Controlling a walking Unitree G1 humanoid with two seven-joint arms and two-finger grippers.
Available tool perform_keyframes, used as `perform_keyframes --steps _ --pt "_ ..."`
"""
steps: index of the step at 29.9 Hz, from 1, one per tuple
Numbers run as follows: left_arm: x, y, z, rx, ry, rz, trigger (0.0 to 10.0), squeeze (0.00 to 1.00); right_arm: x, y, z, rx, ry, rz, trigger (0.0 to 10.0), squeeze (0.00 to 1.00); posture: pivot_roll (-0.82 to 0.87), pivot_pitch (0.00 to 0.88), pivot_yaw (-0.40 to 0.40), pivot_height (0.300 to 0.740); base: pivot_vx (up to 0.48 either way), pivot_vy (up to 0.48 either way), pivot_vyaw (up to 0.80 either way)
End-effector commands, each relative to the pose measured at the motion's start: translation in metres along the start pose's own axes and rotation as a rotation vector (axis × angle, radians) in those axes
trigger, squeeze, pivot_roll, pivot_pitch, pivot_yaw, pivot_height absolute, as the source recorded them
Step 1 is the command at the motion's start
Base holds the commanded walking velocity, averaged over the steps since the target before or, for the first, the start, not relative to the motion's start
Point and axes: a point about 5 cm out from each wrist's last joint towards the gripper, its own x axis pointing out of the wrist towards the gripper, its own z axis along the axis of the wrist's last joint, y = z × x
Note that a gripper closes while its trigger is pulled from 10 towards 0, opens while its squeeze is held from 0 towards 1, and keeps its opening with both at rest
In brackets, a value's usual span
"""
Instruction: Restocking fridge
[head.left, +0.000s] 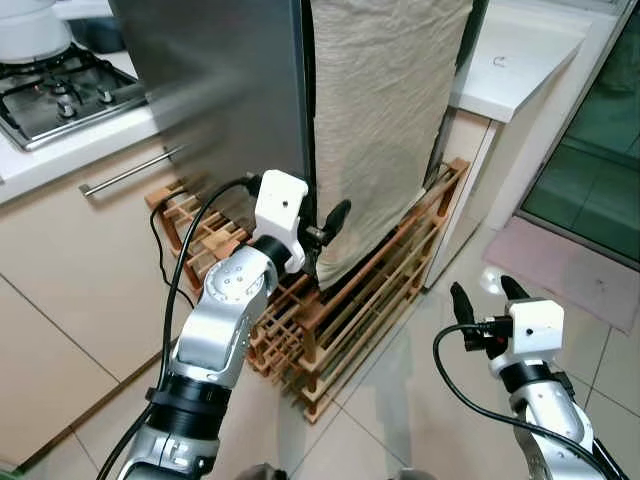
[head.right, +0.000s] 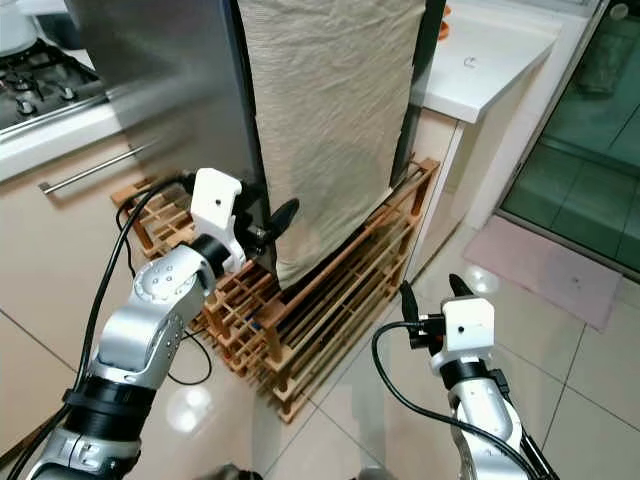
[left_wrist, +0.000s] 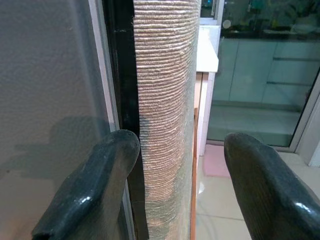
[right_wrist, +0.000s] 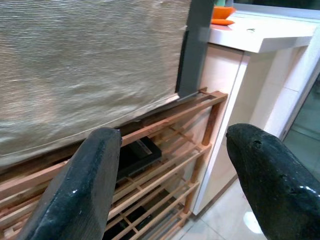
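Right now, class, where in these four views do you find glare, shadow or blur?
Left eye view: glare patches on the floor tiles, and the fridge's steel door shows soft sheen. Left wrist view: the left gripper casts a dim shadow on the fridge door and the hanging cloth; its near fingers are soft. Right wrist view: the right gripper's fingers are blurred, wooden rack sharper.

A tall grey steel fridge (head.left: 220, 90) is standing on a low wooden slatted rack (head.left: 350, 300), with a beige woven cloth (head.left: 385, 120) hanging down over its side, just right of the door's edge. The silver left arm's black-fingered gripper (head.left: 335, 218) is sitting at that edge, between door and cloth, its fingers apart. The right gripper (head.left: 478, 297) is hanging lower to the right, over the tiled floor (head.left: 400, 400), with a white countertop (head.left: 520, 60) behind it and a gas hob (head.left: 60, 95) lying left of the fridge.
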Motion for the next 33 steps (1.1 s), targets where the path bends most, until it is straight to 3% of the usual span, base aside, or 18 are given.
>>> perform_keyframes --steps 1,9,18,22,23,25,31,33 --pt "0.009 0.004 0.005 0.019 -0.013 0.013 10.0 0.0 0.001 0.001 0.002 0.002 -0.011 0.008 10.0 0.0 -0.17 0.018 0.044 0.724 0.0 0.0 0.0" --pt "0.026 0.004 0.013 0.038 -0.036 0.026 10.0 0.0 -0.001 -0.001 0.002 -0.002 -0.009 0.002 10.0 0.0 -0.19 0.023 0.049 0.724 0.0 0.0 0.0" --pt "0.033 0.005 0.013 0.052 -0.054 0.047 10.0 0.0 -0.003 0.0 0.001 -0.002 -0.004 -0.003 10.0 0.0 -0.19 0.028 0.048 0.724 0.0 0.0 0.0" --pt "0.038 -0.022 0.007 0.037 -0.029 -0.068 10.0 0.0 -0.003 0.0 0.0 -0.002 -0.001 0.002 10.0 0.0 -0.18 0.031 0.043 0.724 0.0 0.0 0.0" --pt "0.038 -0.022 0.007 0.037 -0.029 -0.068 10.0 0.0 -0.003 0.0 0.0 -0.002 -0.001 0.002 10.0 0.0 -0.18 0.031 0.043 0.724 0.0 0.0 0.0" --pt "0.045 -0.046 0.009 0.036 -0.029 -0.189 10.0 0.0 -0.001 0.001 0.0 -0.001 -0.001 0.007 10.0 0.0 -0.18 0.033 0.039 0.724 0.0 0.0 0.0" --pt "0.057 -0.068 0.021 0.037 -0.065 -0.249 10.0 0.0 0.002 0.002 0.002 -0.002 -0.008 0.018 10.0 0.0 -0.19 0.039 0.034 0.724 0.0 0.0 0.0" --pt "0.058 -0.068 0.024 0.027 -0.078 -0.251 10.0 0.0 0.002 0.001 0.002 -0.004 -0.009 0.018 10.0 0.0 -0.19 0.039 0.035 0.724 0.0 0.0 0.0"
